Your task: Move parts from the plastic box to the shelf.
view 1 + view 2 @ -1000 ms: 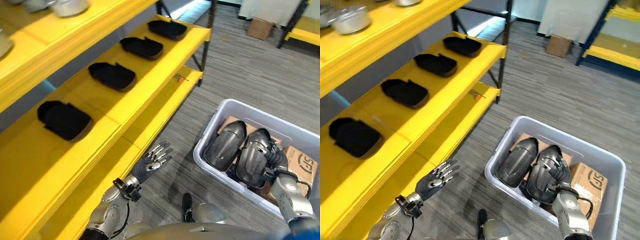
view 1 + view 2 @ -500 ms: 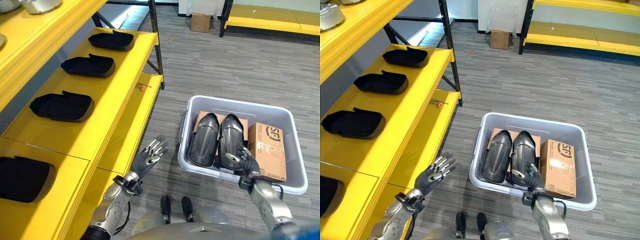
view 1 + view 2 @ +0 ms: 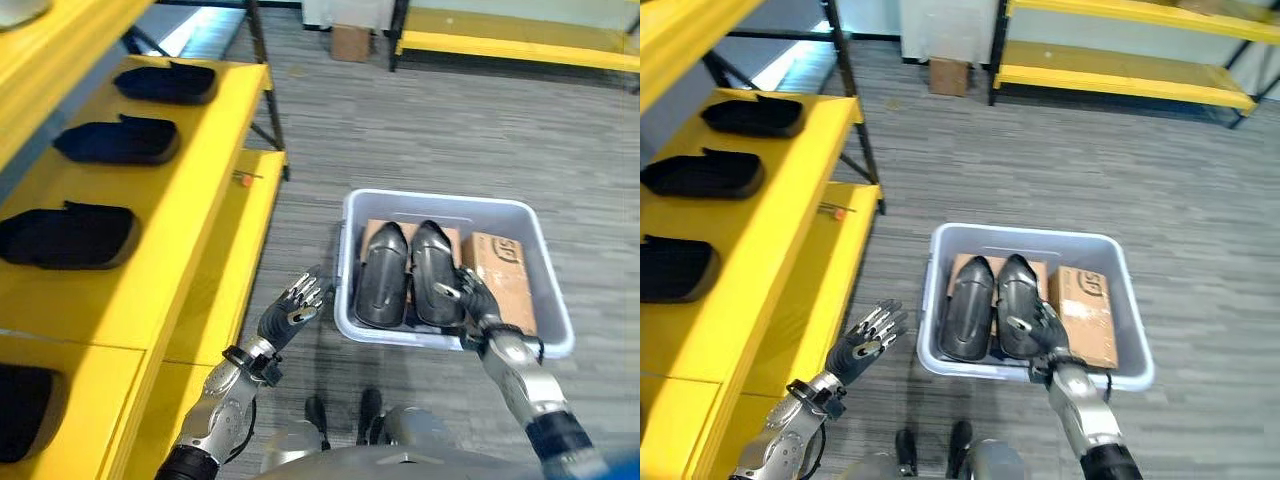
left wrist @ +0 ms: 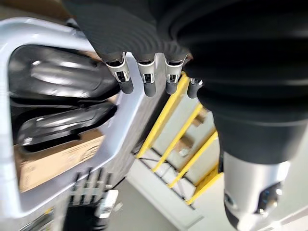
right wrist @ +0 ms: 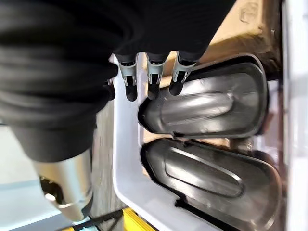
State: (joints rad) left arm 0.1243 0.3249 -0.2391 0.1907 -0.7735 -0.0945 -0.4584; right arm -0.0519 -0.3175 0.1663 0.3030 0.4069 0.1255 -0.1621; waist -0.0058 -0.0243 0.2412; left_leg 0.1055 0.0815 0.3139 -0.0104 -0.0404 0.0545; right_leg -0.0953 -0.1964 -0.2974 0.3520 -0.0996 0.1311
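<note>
A grey plastic box stands on the floor to the right of the yellow shelf. Two dark grey moulded parts lie side by side in it, the left part and the right part. My right hand is over the near end of the right part, open, its fingers straight with their tips at the part's edge. My left hand hovers open above the floor between shelf and box, fingers spread, holding nothing.
A cardboard box fills the right side of the plastic box. Black trays lie in a row on the shelf. A small orange item rests on the lower board. Another yellow rack and a carton stand behind.
The camera has swung, so the box now lies straight ahead. My right hand has slid to the near end of the right part. My left hand stays spread.
</note>
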